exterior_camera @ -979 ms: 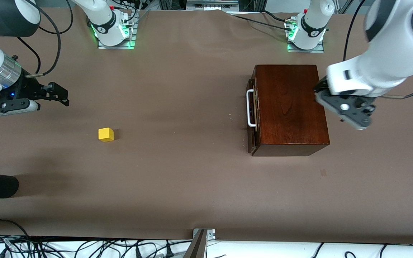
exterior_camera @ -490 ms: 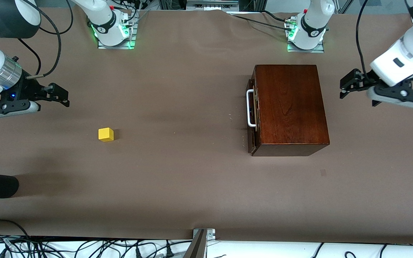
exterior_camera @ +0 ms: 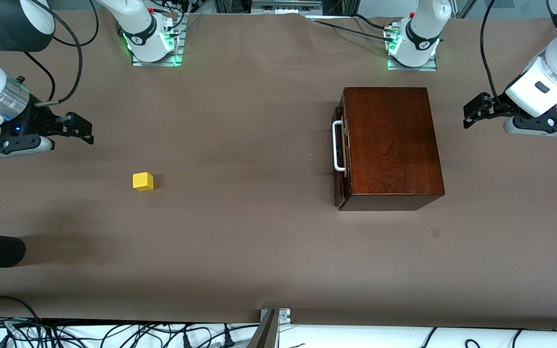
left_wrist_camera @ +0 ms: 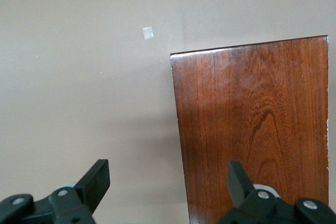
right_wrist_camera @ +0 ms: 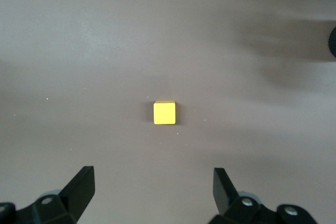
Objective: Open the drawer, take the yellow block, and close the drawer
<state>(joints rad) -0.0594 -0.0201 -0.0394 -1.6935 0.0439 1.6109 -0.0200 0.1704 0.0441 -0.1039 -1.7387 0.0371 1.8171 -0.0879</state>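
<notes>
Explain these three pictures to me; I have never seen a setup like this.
Two white robot arms stand at a brown table. Each ends in a two-finger gripper. The wide picture comes from a high camera facing the robots. The other two come from cameras on the arms' wrists, looking down past the gripper fingers.

On the table stands a dark wooden box with one drawer, shut, with a white handle. A yellow block sits on the bare table toward the right arm's end.

The left gripper hangs open beside the box, holding nothing; its wrist view shows the box top. The right gripper hangs open and empty too; its wrist view shows the block.
</notes>
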